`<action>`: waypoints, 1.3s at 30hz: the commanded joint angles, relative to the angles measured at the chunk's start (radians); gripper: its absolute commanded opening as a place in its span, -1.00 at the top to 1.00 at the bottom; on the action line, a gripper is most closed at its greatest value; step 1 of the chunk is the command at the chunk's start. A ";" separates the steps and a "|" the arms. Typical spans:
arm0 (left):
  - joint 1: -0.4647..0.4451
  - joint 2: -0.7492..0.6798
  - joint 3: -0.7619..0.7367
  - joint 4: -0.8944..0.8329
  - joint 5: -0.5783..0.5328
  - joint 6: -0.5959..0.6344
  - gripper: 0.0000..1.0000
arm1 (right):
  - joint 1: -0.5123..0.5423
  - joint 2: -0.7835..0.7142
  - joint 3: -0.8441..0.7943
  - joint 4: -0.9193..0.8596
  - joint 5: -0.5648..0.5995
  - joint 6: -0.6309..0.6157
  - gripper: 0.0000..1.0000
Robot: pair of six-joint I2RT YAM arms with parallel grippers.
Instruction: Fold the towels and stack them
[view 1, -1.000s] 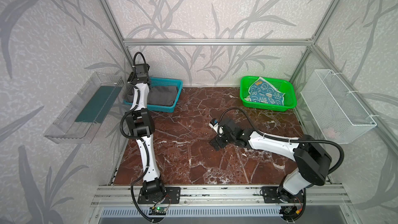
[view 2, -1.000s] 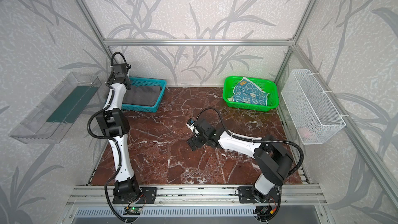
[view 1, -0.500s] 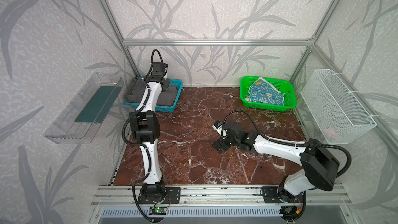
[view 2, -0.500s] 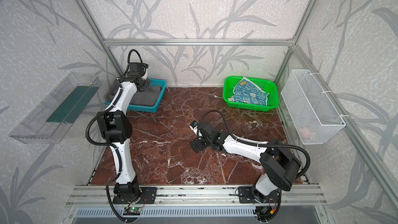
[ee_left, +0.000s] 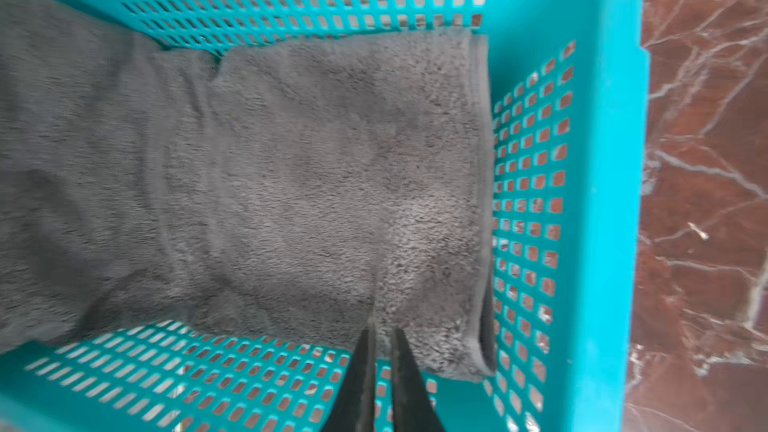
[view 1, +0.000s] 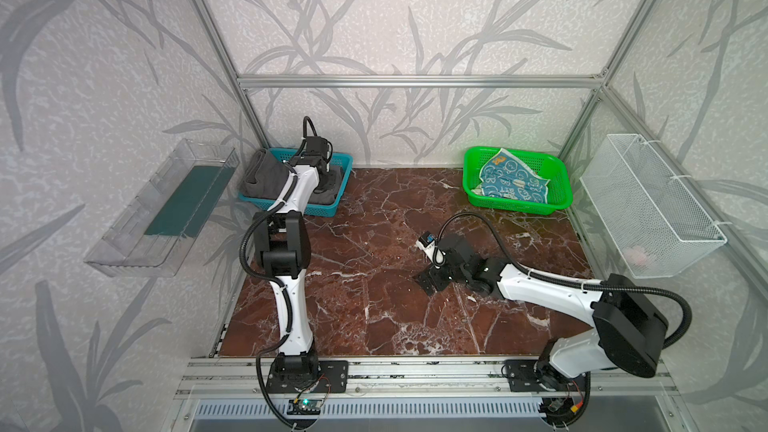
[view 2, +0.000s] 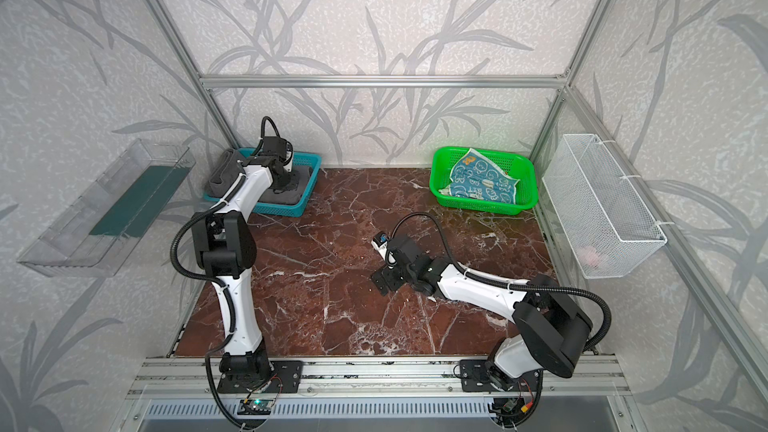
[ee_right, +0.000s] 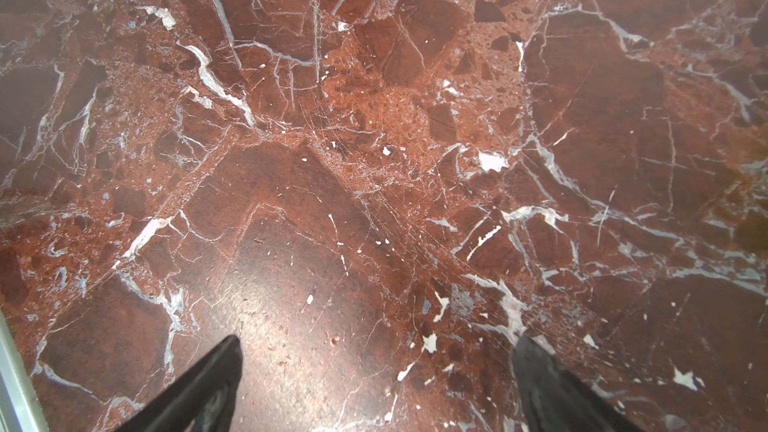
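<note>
Grey towel (ee_left: 291,180) lies in the teal basket (ee_left: 602,160), under the nearly shut, empty left claw (ee_left: 382,326); right claw (ee_right: 379,339) gapes.

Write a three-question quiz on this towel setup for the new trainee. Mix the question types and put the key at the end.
1. True or false: the right tool holds a towel.
2. Which container holds the dark grey towel? A) green basket B) teal basket C) white wire basket
3. Fill in: the printed teal-blue towel lies in the ___ basket.

Key
1. False: its jaws stand wide open over the bare marble table.
2. B: the teal basket, where the left tool is nearly shut and empty above that towel.
3. Green: the green basket.
</note>
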 commanded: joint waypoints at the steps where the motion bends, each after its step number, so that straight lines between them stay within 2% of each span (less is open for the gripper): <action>1: -0.005 0.049 0.045 -0.048 0.130 -0.073 0.80 | -0.028 -0.042 -0.006 -0.001 0.006 0.028 -0.99; 15: -0.027 0.157 0.137 -0.002 0.301 -0.216 0.87 | -0.220 -0.203 -0.006 -0.128 0.044 0.039 -0.99; 20: -0.052 0.190 0.177 0.030 0.321 -0.264 0.87 | -0.286 -0.232 0.003 -0.146 0.084 0.046 -0.99; 27: -0.068 0.220 0.201 0.094 0.364 -0.357 0.87 | -0.396 -0.211 0.079 -0.207 0.155 0.047 -0.99; 32: -0.074 0.219 0.209 0.128 0.364 -0.385 0.84 | -0.463 -0.125 0.184 -0.222 0.220 0.009 -1.00; 36: -0.077 0.179 0.208 0.128 0.360 -0.369 0.67 | -0.529 0.001 0.321 -0.244 0.230 -0.007 -0.95; 39: -0.086 0.127 0.202 0.124 0.355 -0.355 0.29 | -0.572 0.105 0.445 -0.284 0.214 -0.012 -0.93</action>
